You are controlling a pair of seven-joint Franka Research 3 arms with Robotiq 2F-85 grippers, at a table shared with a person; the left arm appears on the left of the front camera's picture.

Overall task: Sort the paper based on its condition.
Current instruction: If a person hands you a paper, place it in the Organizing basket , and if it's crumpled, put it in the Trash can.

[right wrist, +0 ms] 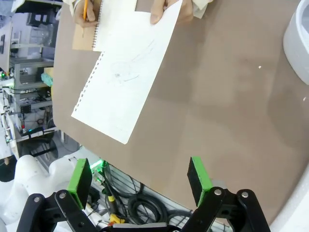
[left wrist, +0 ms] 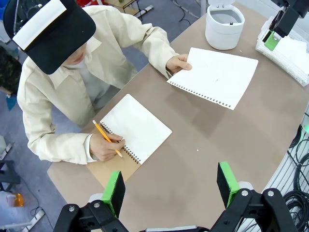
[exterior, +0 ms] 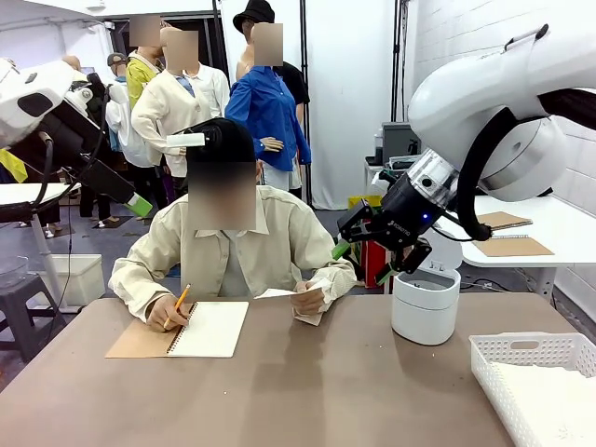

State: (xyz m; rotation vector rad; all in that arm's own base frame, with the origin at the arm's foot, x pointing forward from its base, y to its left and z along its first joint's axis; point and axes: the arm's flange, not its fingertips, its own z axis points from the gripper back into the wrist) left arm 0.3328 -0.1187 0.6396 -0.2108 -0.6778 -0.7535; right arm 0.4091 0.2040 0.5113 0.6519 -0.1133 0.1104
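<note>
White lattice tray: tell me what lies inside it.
Flat white paper lies inside the tray. How many sheets there are, and whether anything lies beneath them, is hidden by the top sheet.

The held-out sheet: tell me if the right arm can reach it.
Probably yes: the right gripper hangs near the sheet, fingers open, nothing between them; the person's hand grips one edge.
</note>
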